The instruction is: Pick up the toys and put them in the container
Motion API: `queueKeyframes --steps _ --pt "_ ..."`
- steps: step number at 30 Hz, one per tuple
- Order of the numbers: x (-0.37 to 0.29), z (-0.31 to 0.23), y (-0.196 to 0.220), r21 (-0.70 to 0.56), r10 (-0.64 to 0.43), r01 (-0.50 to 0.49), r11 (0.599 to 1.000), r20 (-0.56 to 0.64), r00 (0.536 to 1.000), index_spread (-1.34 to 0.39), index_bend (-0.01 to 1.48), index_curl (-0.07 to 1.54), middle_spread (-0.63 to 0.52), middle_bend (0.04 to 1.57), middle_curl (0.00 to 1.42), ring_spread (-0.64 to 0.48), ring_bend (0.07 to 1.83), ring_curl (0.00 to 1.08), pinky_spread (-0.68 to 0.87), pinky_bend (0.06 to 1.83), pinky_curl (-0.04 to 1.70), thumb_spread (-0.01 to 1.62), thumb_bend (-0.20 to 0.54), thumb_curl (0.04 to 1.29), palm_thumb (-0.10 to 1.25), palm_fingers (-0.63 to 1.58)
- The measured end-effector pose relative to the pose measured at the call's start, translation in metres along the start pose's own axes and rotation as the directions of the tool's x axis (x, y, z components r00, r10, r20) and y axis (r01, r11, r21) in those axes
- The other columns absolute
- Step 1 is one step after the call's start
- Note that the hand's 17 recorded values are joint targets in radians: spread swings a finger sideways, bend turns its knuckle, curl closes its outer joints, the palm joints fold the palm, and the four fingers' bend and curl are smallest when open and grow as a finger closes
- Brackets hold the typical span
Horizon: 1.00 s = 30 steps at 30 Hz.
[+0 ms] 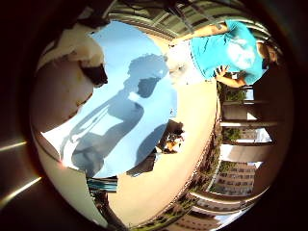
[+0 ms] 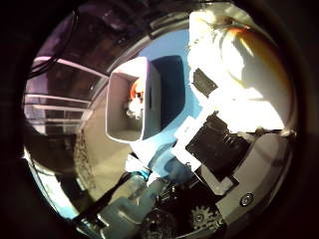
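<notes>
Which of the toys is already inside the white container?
The orange and white toy, lying in the white container; the dark and orange toys sit outside it, at the blue table's edge.

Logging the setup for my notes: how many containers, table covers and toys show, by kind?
White container: 1
Light blue table cover: 1
Toys in the container: at least 1, exact number unclear
Toys at the cover's edge: 1 small cluster, too small to count
Total: at least 4
</notes>
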<state>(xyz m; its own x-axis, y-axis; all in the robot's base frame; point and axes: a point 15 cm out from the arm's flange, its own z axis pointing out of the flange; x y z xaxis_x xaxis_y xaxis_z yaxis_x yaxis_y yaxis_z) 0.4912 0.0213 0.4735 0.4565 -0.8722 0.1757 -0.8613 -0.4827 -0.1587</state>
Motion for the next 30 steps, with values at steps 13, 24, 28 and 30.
queueKeyframes --steps 13,24,28,30 --pt "-0.208 0.024 -0.035 -0.101 -0.11 0.133 0.986 0.209 0.972 -0.68 0.79 1.1 -0.16 1.36 0.96 -0.1 1.57 0.76 0.12 1.68 0.69 1.05 -0.014 0.75 0.94 0.85" --pt "-0.266 0.114 -0.09 -0.11 -0.059 0.098 0.989 0.313 0.948 -0.7 0.75 1.23 -0.16 1.38 0.97 -0.1 1.59 0.76 0.11 1.68 0.74 1.07 -0.019 0.79 0.92 0.82" --pt "-0.276 0.126 -0.098 -0.107 -0.047 0.087 0.99 0.332 0.942 -0.7 0.73 1.23 -0.15 1.33 0.93 -0.06 1.55 0.73 0.13 1.6 0.73 1.09 -0.058 0.74 0.76 0.82" --pt "-0.276 0.128 -0.097 -0.114 -0.046 0.089 0.989 0.333 0.942 -0.69 0.69 1.2 -0.13 1.27 0.89 -0.04 1.48 0.69 0.17 1.56 0.71 1.1 -0.059 0.72 0.72 0.81"
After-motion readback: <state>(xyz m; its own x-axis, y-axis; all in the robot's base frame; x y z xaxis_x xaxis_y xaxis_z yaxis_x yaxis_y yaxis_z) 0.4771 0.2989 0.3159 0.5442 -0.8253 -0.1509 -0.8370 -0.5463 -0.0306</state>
